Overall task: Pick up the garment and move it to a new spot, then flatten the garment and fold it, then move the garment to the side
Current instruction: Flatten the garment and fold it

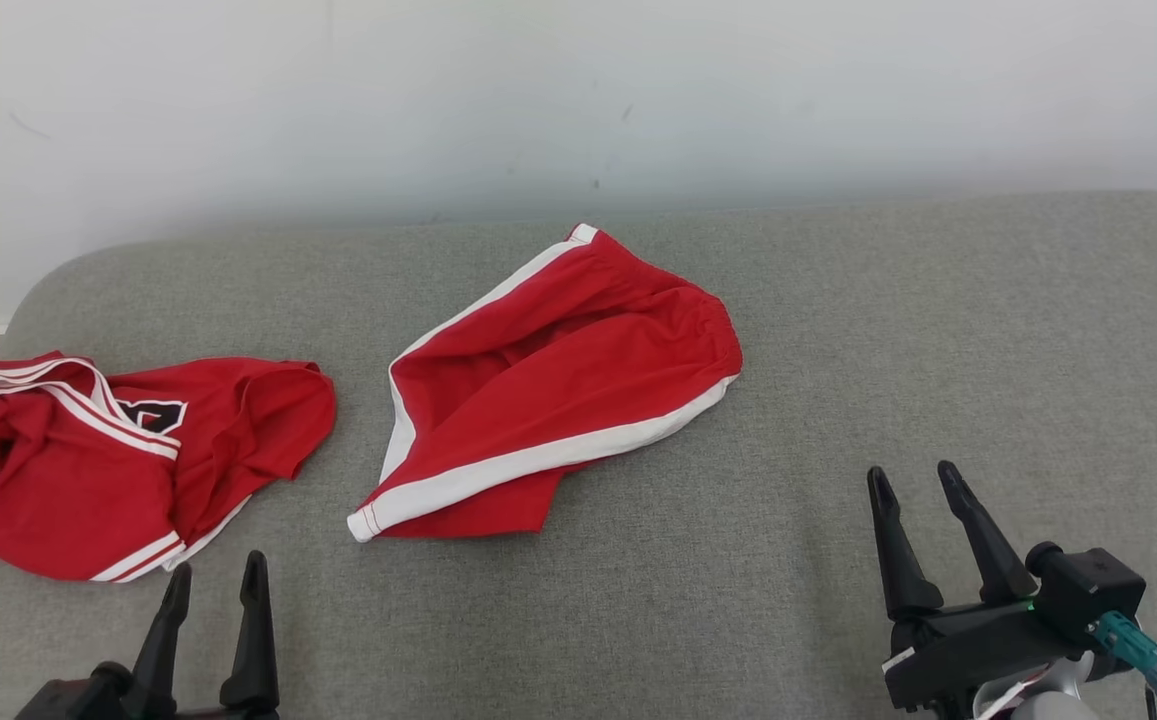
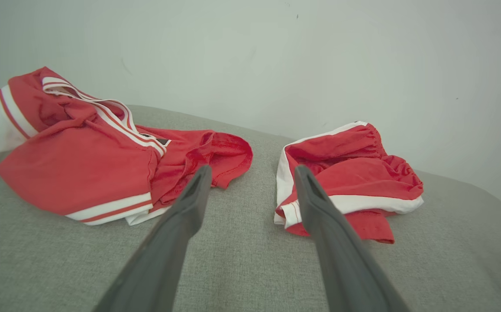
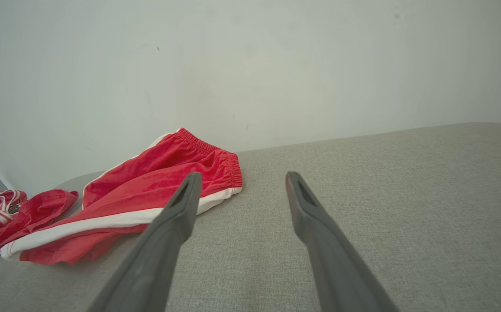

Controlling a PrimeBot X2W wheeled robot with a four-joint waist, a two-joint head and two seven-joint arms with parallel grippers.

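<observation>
my left gripper [image 1: 219,563] and right gripper [image 1: 911,470] both hang spread wide, empty. the red shorts [image 1: 558,390] lie crumpled on the grey cushion [image 1: 888,330], ahead and between them. soft, light, floppy cloth; i'd pinch the elastic waistband [image 1: 726,335].

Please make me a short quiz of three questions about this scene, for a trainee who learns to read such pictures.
1. True or false: the left gripper holds the red jersey.
2. Which lies nearer to the right gripper? A) the red jersey B) the red shorts C) a blue towel
3. Fill in: both garments lie on a ___ padded surface.
Key: 1 false, both grippers are open and empty; 2 B; 3 grey.
</observation>
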